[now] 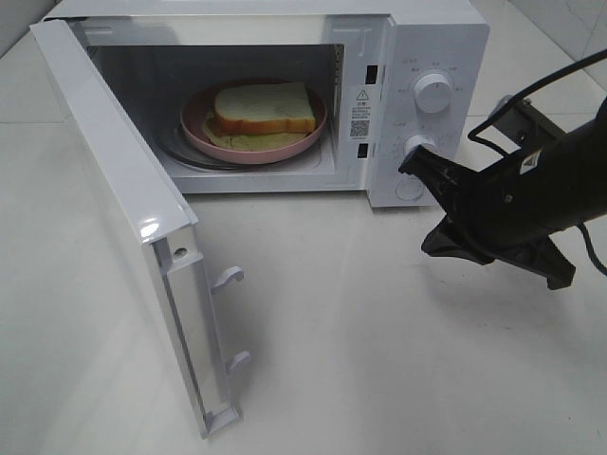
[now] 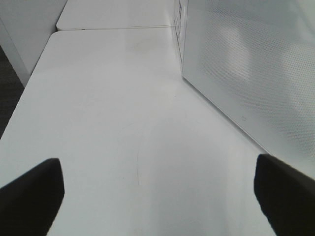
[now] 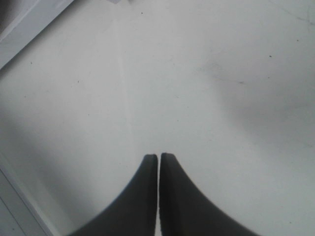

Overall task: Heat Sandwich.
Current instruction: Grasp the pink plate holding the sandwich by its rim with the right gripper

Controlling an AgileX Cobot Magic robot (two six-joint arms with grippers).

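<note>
Far left, out of the high view: left hand (image 2: 157, 206), spread as wide as can be, holding nothing. Hangs low over the bare desk (image 1: 379, 332), just beside the dotted side wall (image 2: 256, 73) of the microwave (image 1: 427, 38). Probably parked there to keep out of the way.

Next, the door (image 1: 123, 237), swung wide open toward the front. Leaves the way in free, and must be shut before any heating can start.

Then the inside of the microwave. Round pink plate (image 1: 204, 142) on the glass tray, about in the middle, likely so it can turn without bumping the walls. On the plate, the sandwich (image 1: 263, 109): white bread on top, a yellow-green layer under it. Lies flat, well inside, touched by no hand. So the putting-in part looks done.

Further right, two white knobs (image 1: 433, 93) on the front panel, one above the other, the lower one partly hidden behind the black arm.

Last, the right hand (image 3: 158, 156), pinched tight shut with nothing between its fingers. Floats above the desk, close in front of the lower knob. Empty and closed, maybe ready to push the door or work a knob; cannot tell which.
</note>
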